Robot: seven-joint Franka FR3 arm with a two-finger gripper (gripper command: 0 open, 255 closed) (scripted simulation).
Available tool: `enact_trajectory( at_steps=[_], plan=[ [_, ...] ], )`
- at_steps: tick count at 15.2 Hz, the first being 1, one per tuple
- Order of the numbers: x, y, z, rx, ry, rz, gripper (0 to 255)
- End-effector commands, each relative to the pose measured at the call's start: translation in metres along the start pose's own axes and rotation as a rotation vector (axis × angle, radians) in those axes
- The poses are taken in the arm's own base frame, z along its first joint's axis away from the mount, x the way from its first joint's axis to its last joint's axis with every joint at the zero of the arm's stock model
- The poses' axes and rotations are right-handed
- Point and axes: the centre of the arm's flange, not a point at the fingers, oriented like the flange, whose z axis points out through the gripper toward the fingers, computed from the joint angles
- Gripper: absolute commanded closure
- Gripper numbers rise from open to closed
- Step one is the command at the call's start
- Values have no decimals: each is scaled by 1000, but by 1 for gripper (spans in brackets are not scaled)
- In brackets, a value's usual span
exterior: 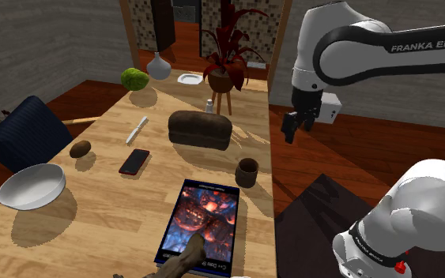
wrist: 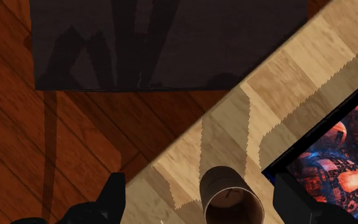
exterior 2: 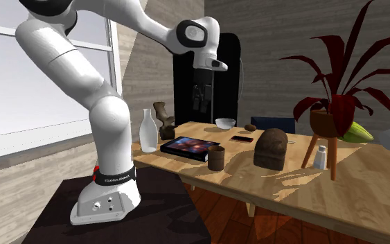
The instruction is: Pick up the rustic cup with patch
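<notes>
Fingers (wrist: 110, 198) spread wide with nothing clasped. Gripper (exterior: 296, 125) hangs in the air off the table (exterior: 110, 225) edge, over the wood floor (exterior: 347, 158). Brown cup (exterior: 247, 171) stands upright near that edge; in wrist view it sits low between the fingers, untouched, rim fully exposed. Picture-cover book (exterior: 201, 221) lies flat just beside the cup. Dark bread loaf (exterior: 201, 129) is near the cup on its other side, apart from it. Red phone (exterior: 134, 161), potato (exterior: 80, 148) and white bowl (exterior: 31, 185) lie further toward the shoulder view's left. Potted plant (exterior: 227, 63) is at the far end.
</notes>
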Motion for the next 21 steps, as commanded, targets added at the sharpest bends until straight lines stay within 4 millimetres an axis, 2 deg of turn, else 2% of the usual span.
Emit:
enact_trajectory(
  at_steps=[1, 17, 21],
  plan=[
    [15, -13, 19, 3, 6, 5, 0],
    [131, -104, 164, 24, 38, 36, 0],
    [135, -106, 182, 24, 39, 37, 0]
  ],
)
